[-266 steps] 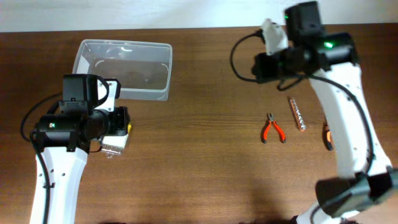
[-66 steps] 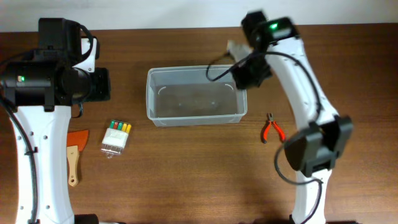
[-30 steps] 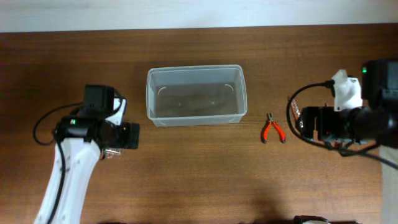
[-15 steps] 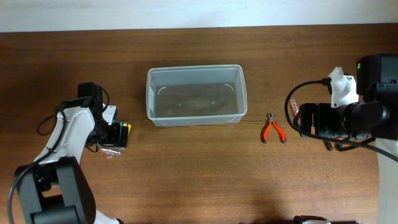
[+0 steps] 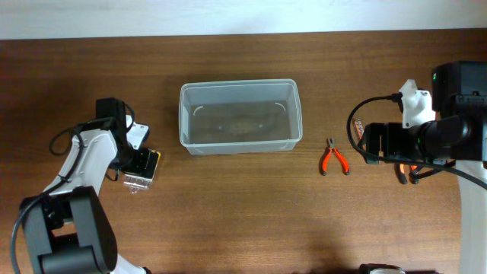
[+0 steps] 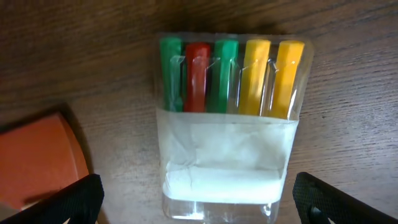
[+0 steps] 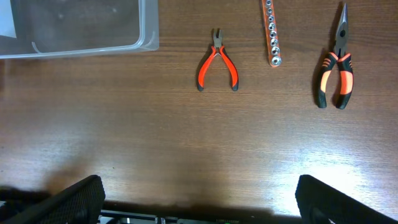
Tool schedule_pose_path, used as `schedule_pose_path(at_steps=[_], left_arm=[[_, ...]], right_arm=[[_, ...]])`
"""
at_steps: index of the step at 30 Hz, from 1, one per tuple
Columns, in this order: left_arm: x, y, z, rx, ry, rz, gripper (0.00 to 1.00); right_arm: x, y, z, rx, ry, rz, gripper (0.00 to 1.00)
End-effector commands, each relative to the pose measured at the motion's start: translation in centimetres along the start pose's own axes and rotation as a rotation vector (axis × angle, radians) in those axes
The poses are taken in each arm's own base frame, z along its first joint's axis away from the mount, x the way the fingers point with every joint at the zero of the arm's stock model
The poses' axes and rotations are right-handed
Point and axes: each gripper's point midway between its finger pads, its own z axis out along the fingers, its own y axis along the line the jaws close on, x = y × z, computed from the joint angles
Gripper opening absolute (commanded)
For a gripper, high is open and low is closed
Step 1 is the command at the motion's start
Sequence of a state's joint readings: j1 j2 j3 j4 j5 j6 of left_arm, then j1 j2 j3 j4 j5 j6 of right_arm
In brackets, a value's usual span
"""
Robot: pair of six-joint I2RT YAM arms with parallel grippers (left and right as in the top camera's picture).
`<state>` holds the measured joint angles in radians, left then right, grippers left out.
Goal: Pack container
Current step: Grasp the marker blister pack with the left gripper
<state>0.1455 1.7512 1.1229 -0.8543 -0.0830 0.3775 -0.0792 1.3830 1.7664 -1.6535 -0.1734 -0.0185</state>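
The clear container (image 5: 240,122) sits mid-tabletop (image 5: 243,221), toward the far edge. The left tool (image 6: 200,208) gapes wide above a pack of markers (image 6: 227,118), gripping nothing. The right tool (image 7: 199,208) is spread wide too, bare-handed, near the red pliers (image 7: 217,61).

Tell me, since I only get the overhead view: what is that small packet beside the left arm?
Observer: The left wrist view shows a clear pack with five coloured sticks in a row: green, red, green, yellow, yellow.
Operator: Is anything lying next to it?
Observer: Yes. A flat orange piece lies just left of the pack in that view. It is out of sight in yours.
Operator: And on the right, is it only the red pliers?
Observer: No. The right wrist view also shows a strip of sockets and long-nose pliers with orange and black handles. Your view mostly hides both.
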Motion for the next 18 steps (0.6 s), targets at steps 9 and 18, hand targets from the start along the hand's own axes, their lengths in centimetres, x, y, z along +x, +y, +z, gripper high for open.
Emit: schedule_pose_path(at_steps=[9,18], left_arm=[[0.6,-1.8,3.4,0.099,0.068,0.050,0.99],[1.0,-2.1,5.2,0.115,0.108,0.043,0.99]], right_arm=[[-0.1,-0.1,0.1,-0.001,-0.001,0.014,0.99],[-0.1,-0.1,0.1,-0.001,0.000,0.014,0.98]])
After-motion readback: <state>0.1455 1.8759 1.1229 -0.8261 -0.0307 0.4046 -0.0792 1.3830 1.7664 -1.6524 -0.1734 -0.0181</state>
